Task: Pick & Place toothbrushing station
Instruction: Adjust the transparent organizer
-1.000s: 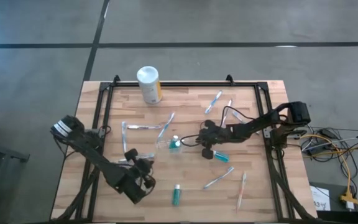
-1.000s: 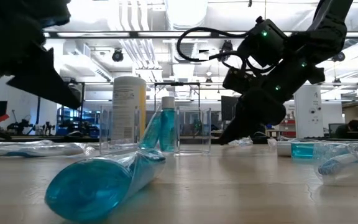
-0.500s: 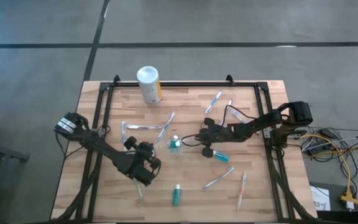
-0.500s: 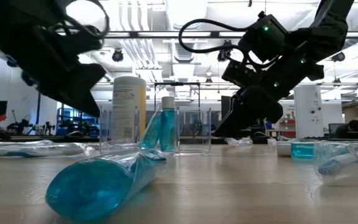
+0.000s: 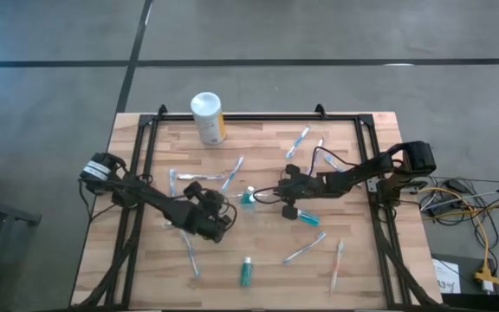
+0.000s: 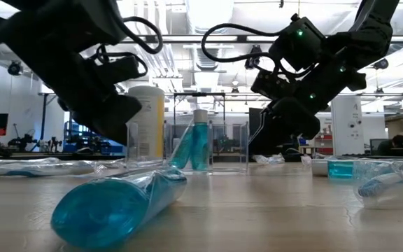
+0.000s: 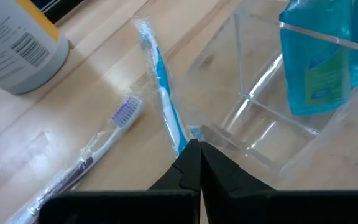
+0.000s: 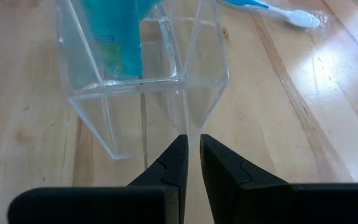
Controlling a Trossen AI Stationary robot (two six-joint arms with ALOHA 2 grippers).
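The clear plastic cup (image 5: 248,198) stands at mid-table with a teal tube (image 7: 316,56) upright inside it. My left gripper (image 5: 222,221) is shut at the cup's left near side, beside a wrapped blue toothbrush (image 7: 160,87). My right gripper (image 5: 280,192) is shut on the cup's right side, its tips (image 8: 192,144) right at a cup corner (image 8: 188,121); I cannot tell whether they touch it. Other toothbrushes and teal tubes lie flat on the wood. My left gripper's shut fingertips (image 7: 190,152) meet the clear cup's bottom corner (image 7: 207,132), coming low and slanting from the table's left near side. The end of the wrapped toothbrush (image 7: 180,138) lies against the same tips. The cup stands upright on the table.
A white canister (image 5: 207,117) with a yellow label stands at the far edge. Loose toothbrushes (image 5: 297,140) (image 5: 305,250) (image 5: 337,264) (image 5: 190,254) and teal tubes (image 5: 246,272) (image 5: 307,217) are scattered about. A black frame (image 5: 139,173) borders the table.
My left gripper has swept from the near left part of the table toward the right and far side, up to the cup. The cup, with the tube in it, has slid a little toward the table's right, closer to my right gripper.
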